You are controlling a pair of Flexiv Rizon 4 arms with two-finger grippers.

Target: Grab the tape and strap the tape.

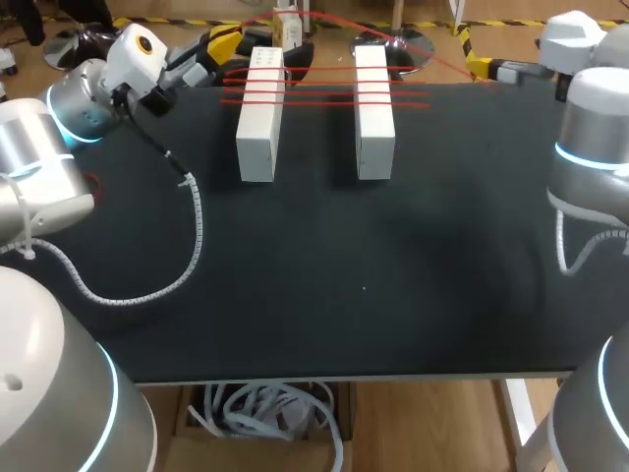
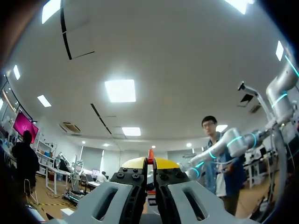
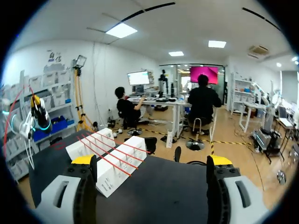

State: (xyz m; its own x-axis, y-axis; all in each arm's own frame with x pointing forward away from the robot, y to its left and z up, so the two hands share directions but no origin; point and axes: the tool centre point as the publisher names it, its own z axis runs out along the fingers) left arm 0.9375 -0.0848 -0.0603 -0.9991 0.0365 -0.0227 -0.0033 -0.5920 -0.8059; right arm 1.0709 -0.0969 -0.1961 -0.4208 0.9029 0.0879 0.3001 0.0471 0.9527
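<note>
Cable (image 1: 187, 258) from the left arm lies in a loop on the near left part of the black table (image 1: 393, 295). Farther back stand two white blocks side by side and apart, the left block (image 1: 259, 123) and the right block (image 1: 374, 118). Red tape (image 1: 324, 90) crosses both in several strands. One strand slants toward the far right corner, and its end is hard to make out. At the far left edge the left tool (image 1: 222, 43) is clenched on the tape, a red tip showing between its fingers. The right tool (image 3: 152, 161) is released, its fingers wide apart, and the head view shows it at the far right edge.
</note>
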